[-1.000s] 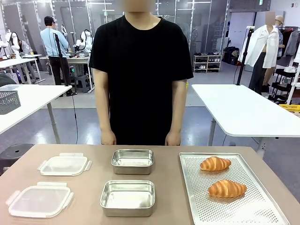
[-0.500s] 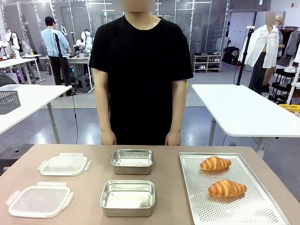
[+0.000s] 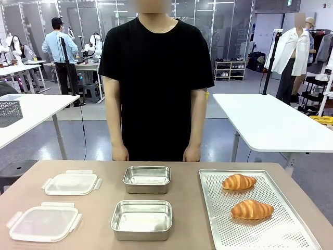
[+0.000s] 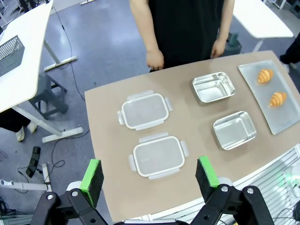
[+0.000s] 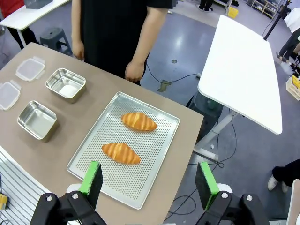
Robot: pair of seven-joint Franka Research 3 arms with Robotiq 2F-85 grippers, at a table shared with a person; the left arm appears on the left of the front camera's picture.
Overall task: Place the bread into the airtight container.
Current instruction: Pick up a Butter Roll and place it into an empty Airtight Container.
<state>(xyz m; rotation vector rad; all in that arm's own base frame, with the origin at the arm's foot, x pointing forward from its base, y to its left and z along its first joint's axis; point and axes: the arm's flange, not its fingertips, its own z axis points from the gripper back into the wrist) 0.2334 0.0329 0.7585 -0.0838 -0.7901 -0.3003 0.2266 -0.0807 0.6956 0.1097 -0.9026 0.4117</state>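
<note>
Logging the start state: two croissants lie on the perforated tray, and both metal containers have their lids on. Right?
No. The front view shows the far container and near container open, the far lid and near lid lying beside them. The rest holds.

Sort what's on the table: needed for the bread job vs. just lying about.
Job:
- far croissant
- near croissant
- perforated tray they lie on
- far steel container, empty
- near steel container, empty

Lying about:
- far lid and near lid, off the containers, on the robot's left
- grey basket on the white side table
</note>
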